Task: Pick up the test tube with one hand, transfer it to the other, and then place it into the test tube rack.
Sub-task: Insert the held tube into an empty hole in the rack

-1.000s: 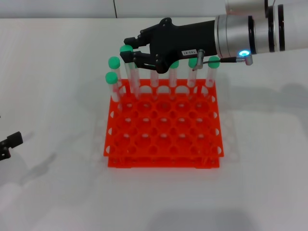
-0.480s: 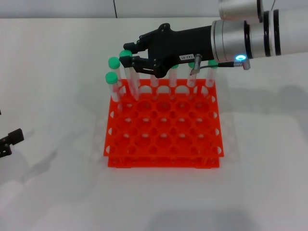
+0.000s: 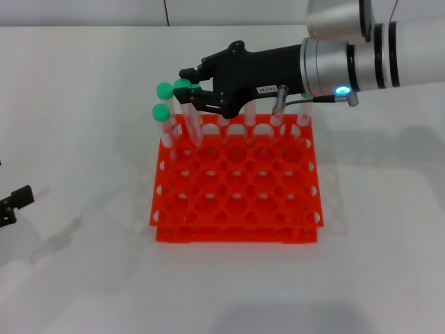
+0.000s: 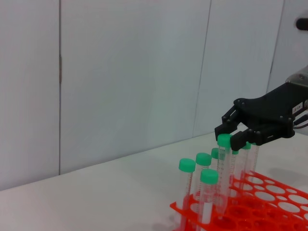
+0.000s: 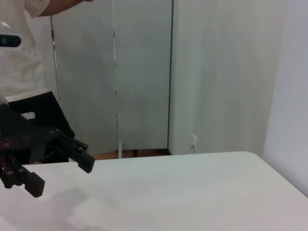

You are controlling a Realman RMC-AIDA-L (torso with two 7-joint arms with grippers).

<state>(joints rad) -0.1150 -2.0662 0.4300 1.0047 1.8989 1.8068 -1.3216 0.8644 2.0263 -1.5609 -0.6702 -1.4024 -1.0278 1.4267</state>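
The orange-red test tube rack (image 3: pixel 236 202) stands mid-table. My right gripper (image 3: pixel 189 85), black with a white label and a blue wrist light, reaches in from the right over the rack's back left corner. It is shut on the test tube (image 3: pixel 189 115) just under its green cap (image 3: pixel 182 83). The tube stands upright with its lower end at a second-row hole. The left wrist view shows the same grip (image 4: pixel 230 134) on the tube (image 4: pixel 223 163). My left gripper (image 3: pixel 14 205) shows only as a black piece at the table's left edge.
Several other green-capped tubes stand in the rack: two on the left side (image 3: pixel 164 89) (image 3: pixel 161 111) and others in the back row behind my right hand. The rack's front rows of holes (image 3: pixel 236 223) hold nothing. White table lies all around the rack.
My right gripper has moved down and slightly left with the tube, so the tube's cap now sits lower, near the height of the other caps. The left gripper has stayed put.
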